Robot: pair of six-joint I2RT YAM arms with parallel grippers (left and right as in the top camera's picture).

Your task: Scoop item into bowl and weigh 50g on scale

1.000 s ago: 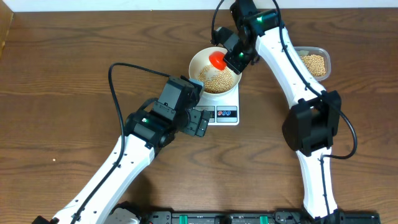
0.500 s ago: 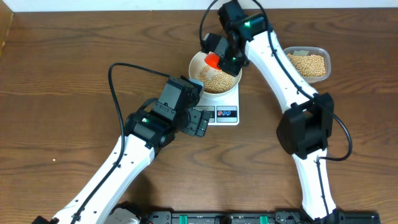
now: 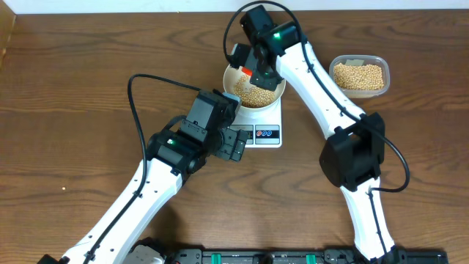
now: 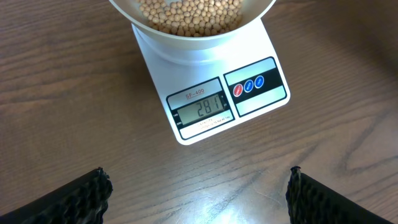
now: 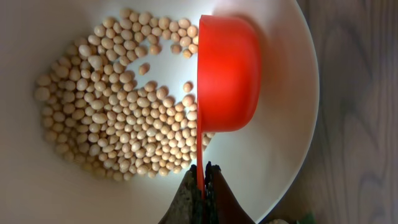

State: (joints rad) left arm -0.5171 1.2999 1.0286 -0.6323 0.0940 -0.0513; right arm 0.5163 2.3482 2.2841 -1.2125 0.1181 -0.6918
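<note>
**Scoop Tipped Over the Bowl, Reading Short of Target**

The right end effector (image 5: 201, 186) was clamped on the thin handle of the red scoop (image 5: 227, 74). The scoop stood on edge above the white bowl (image 5: 280, 143), beside the beans (image 5: 112, 112) heaped on the bowl's floor. Whether any beans remained in the scoop could not be told.

The bowl sat on the scale (image 4: 266, 107), whose display (image 4: 202, 109) showed two, eight, one, with the decimal point unclear. That was probably well under the target.

The rest would best go in as small trickles, with a pause after each for the digits to settle. The scoop should not touch the rim, since any pressure would falsify the weight.

The left end effector (image 4: 199, 196) gaped wide and empty over the worktop (image 3: 73, 73), just in front of the scale. It needed to keep off the scale.

The clear supply container (image 3: 385, 73) lay well apart to the right. Nothing appeared to block the way between it and the bowl.
</note>
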